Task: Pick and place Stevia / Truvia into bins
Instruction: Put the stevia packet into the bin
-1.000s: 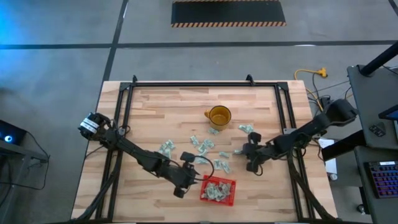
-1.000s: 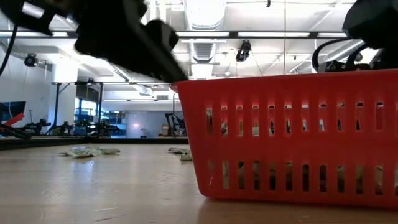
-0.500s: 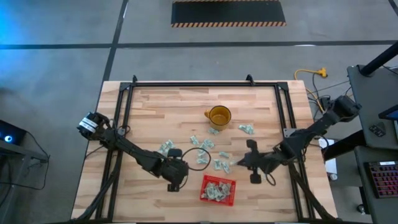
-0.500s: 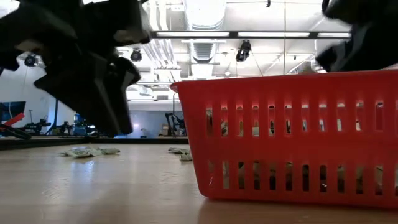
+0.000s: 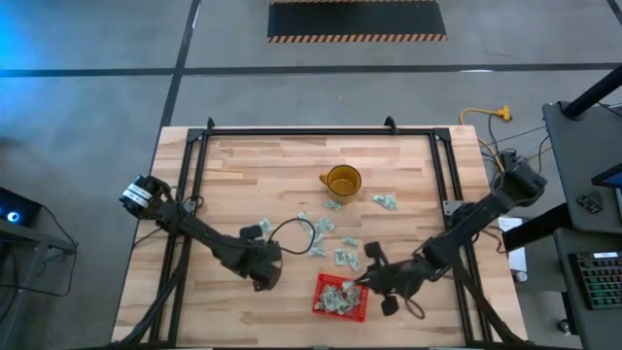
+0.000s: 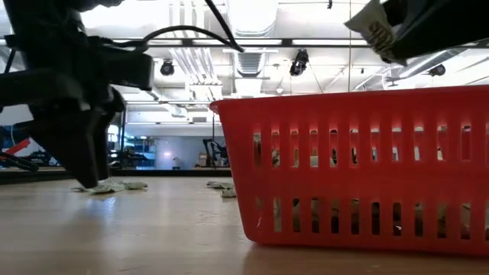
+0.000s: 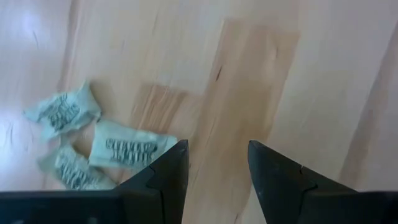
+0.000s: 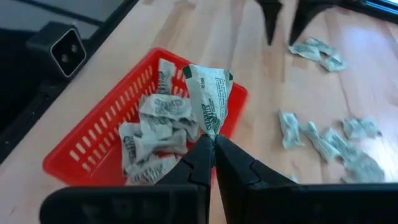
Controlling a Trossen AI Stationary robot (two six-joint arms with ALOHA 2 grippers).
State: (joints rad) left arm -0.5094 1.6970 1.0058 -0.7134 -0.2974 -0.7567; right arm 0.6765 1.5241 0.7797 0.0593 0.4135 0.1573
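The right gripper (image 8: 213,144) has its fingers clamped on one Stevia packet (image 8: 208,99), upright above them, with the red basket (image 8: 93,134) just beyond; the left gripper (image 7: 214,163), fingers apart, hovers beside loose packets (image 7: 127,149).

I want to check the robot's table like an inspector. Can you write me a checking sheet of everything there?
Surface: wooden table, bare planks around the packets.
Job's things: red basket holds a pile of Stevia packets; loose packets lie scattered in the table's middle.
Clutter: amber mug, upright, apart from the basket.
Grippers: right gripper shut on one packet, above the basket; left gripper open, empty, low over the wood beside three packets.
Cables: black cable loops from the left arm; yellow cord on the floor.
Surroundings: grey floor, striped mat, desk with keyboard.
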